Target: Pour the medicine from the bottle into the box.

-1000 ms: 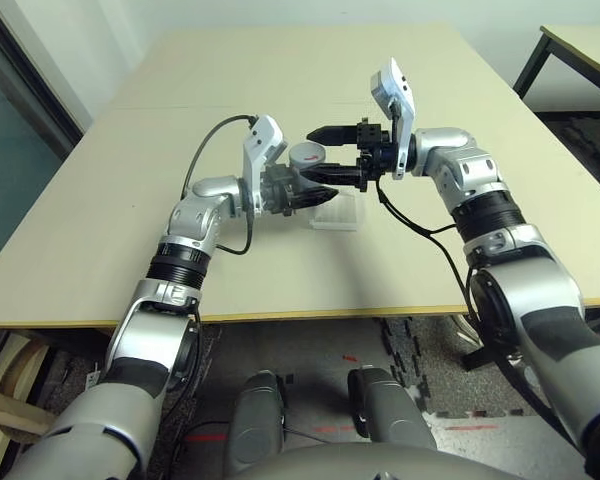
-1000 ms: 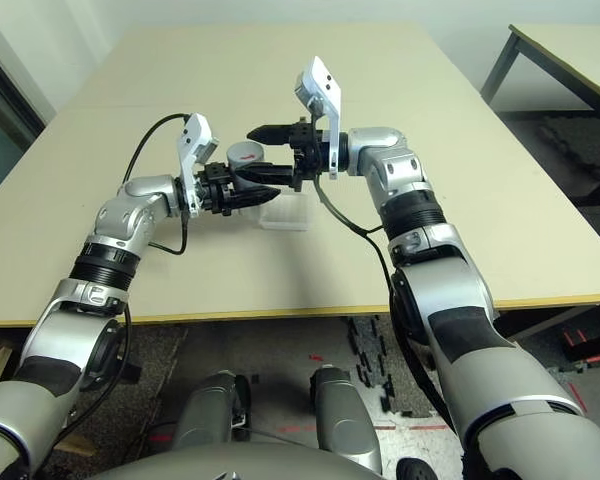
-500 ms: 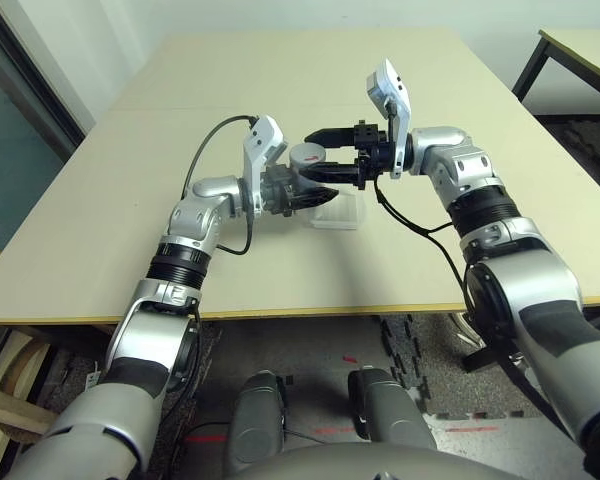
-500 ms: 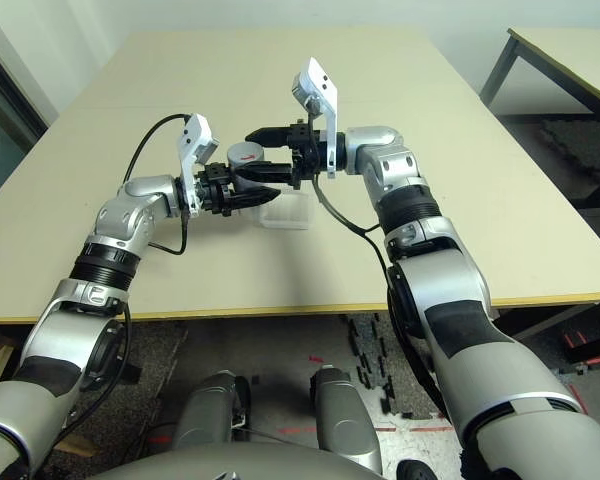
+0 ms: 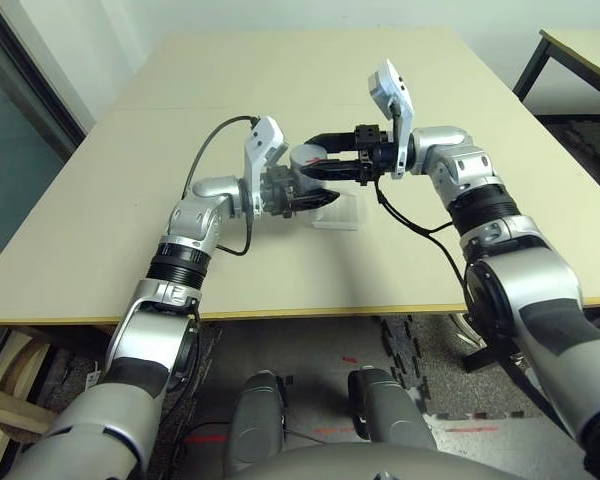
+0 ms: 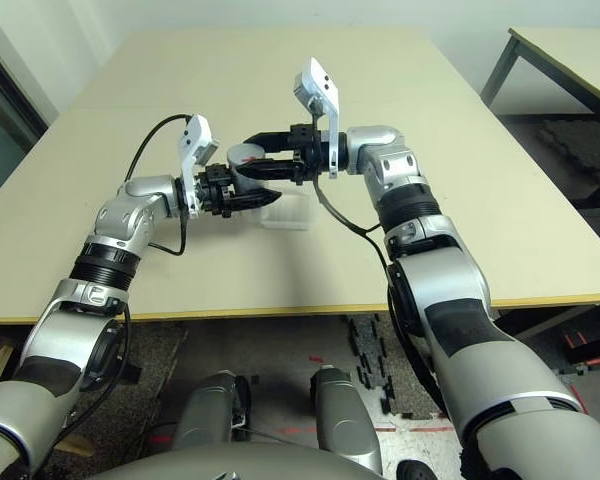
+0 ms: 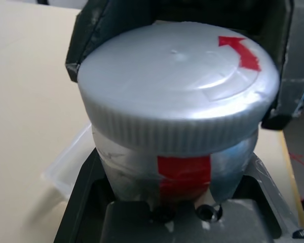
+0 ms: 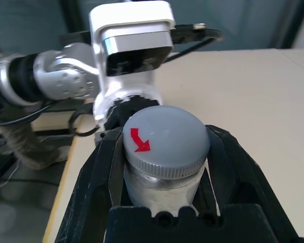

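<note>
1. My left pincer (image 5: pixel 305 192) is gripping the bottle (image 5: pixel 305 170) by its body, above the table (image 5: pixel 180 70).
2. My right pincer (image 8: pixel 159 167) is clamping the cap (image 8: pixel 164 136).
3. The box (image 5: pixel 338 214) is lying just below both pincers.

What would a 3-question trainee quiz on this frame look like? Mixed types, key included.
1. True or false: the cap is already off the bottle.
2. Which pincer is closed around the cap? A) the left pincer B) the right pincer C) neither
3. Fill in: the clear box sits on the table, just below the raised ____.

Key:
1. False; the cap still sits on the bottle.
2. B; the right pincer's fingers clamp the cap, while the left pincer holds the bottle's body.
3. bottle
</note>
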You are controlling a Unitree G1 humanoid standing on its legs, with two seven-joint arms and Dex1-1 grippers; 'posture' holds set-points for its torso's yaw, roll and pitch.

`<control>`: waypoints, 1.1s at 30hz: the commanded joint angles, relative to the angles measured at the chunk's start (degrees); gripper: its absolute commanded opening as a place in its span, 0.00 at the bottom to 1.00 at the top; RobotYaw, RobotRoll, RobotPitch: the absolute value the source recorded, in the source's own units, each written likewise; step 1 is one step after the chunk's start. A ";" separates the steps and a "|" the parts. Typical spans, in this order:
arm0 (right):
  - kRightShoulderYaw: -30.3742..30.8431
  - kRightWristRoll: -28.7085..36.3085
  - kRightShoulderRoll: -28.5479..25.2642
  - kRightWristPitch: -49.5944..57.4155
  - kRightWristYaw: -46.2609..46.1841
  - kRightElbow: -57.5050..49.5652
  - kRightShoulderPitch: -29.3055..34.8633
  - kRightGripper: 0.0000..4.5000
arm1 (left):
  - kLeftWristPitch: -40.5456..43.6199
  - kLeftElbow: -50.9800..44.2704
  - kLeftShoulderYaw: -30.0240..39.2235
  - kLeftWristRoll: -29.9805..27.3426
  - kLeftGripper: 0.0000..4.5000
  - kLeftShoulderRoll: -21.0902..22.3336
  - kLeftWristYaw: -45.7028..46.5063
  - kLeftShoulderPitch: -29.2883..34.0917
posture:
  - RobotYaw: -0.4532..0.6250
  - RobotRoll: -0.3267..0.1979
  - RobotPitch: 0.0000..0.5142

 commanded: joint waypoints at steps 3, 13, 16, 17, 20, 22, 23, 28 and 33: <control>7.66 4.72 -0.55 -4.05 7.65 -1.10 -1.60 0.57 | 1.15 1.18 1.54 -0.63 0.60 0.72 0.57 -1.26 | 0.25 0.62 0.08; 16.45 15.68 -1.56 -2.68 7.65 -1.24 -4.20 0.57 | 2.27 -0.55 1.89 -1.96 0.60 1.29 0.00 -0.13 | 0.28 0.62 0.11; 17.90 17.43 -1.57 -2.90 7.65 -1.12 -4.54 0.57 | 2.77 -1.22 1.76 -2.55 0.60 1.57 -0.42 0.29 | 0.29 0.62 0.11; 18.61 17.93 -1.61 -3.21 7.65 -1.24 -4.57 0.57 | 3.13 -1.48 1.75 -2.89 0.60 1.61 -0.77 0.41 | 0.29 0.62 0.11; 20.89 19.13 -1.81 -4.19 7.65 -1.76 -4.57 0.57 | 3.92 -2.18 1.52 -3.56 0.60 1.85 -1.59 0.66 | 0.30 0.62 0.11; 22.77 19.97 -1.83 -4.89 7.65 -2.18 -4.67 0.57 | 4.27 -2.34 1.41 -3.79 0.60 1.98 -1.99 0.56 | 0.30 0.62 0.11; 23.38 20.33 -1.79 -5.09 7.65 -2.17 -4.81 0.57 | 4.36 -2.27 1.41 -3.80 0.60 2.01 -2.07 0.45 | 0.30 0.62 0.11; 21.10 18.84 0.35 -6.64 7.65 2.07 -6.62 0.57 | 3.92 -1.01 1.52 -3.44 0.60 2.11 -2.16 -0.35 | 0.30 0.62 0.12; 16.20 17.79 1.68 -4.16 7.65 6.18 -7.41 1.00 | 3.83 -1.01 1.63 -3.45 0.60 2.26 -2.13 -0.09 | 0.30 0.62 0.11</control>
